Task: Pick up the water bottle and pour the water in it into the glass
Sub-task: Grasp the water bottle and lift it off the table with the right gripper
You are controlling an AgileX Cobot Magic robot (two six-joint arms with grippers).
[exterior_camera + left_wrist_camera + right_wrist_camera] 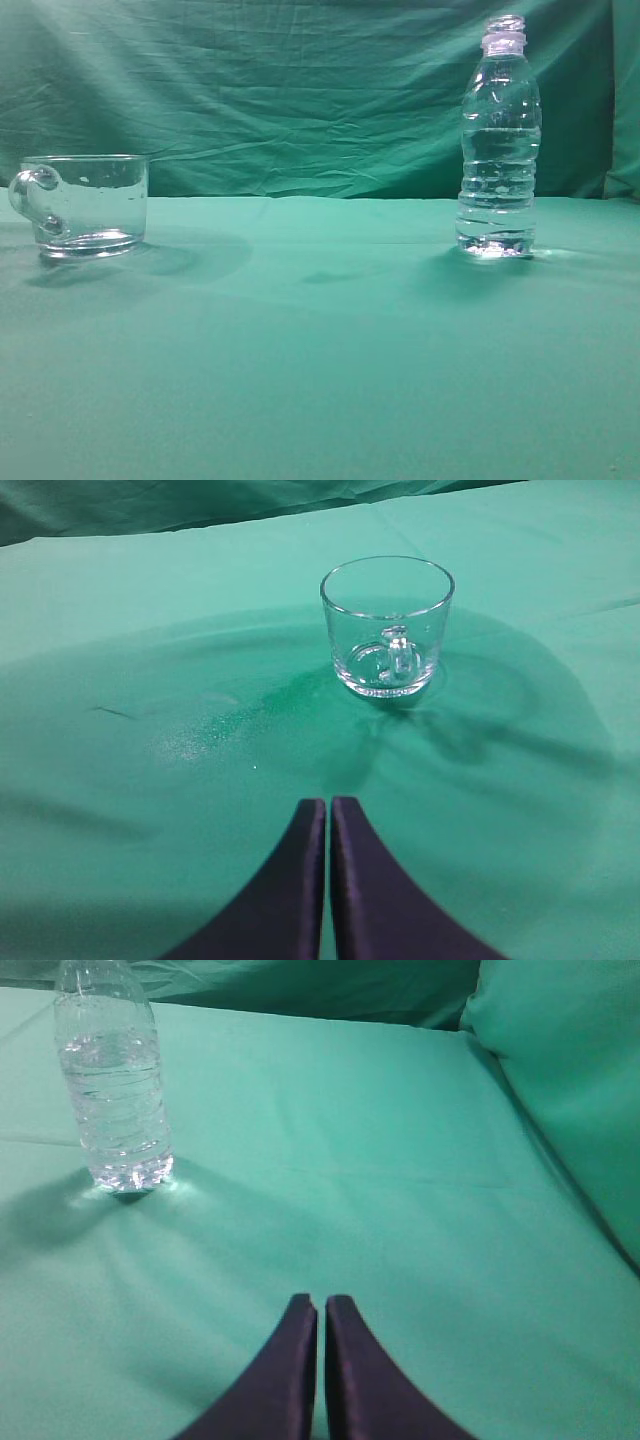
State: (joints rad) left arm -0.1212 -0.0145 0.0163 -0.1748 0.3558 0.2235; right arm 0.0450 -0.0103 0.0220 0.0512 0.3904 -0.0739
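Note:
The water bottle (499, 140) stands upright and uncapped at the right of the green cloth, a bit over half full of clear water (498, 170). It also shows at the upper left of the right wrist view (113, 1085). The glass (85, 203), a clear mug with a loop handle, stands at the left and looks empty; it also shows in the left wrist view (387, 626). My left gripper (328, 802) is shut and empty, well short of the glass. My right gripper (321, 1301) is shut and empty, short of the bottle and to its right. Neither gripper shows in the exterior view.
A green cloth (320, 340) covers the table and hangs wrinkled as a backdrop (280, 90). A raised green fold (570, 1080) lies at the right of the right wrist view. Open cloth lies between glass and bottle.

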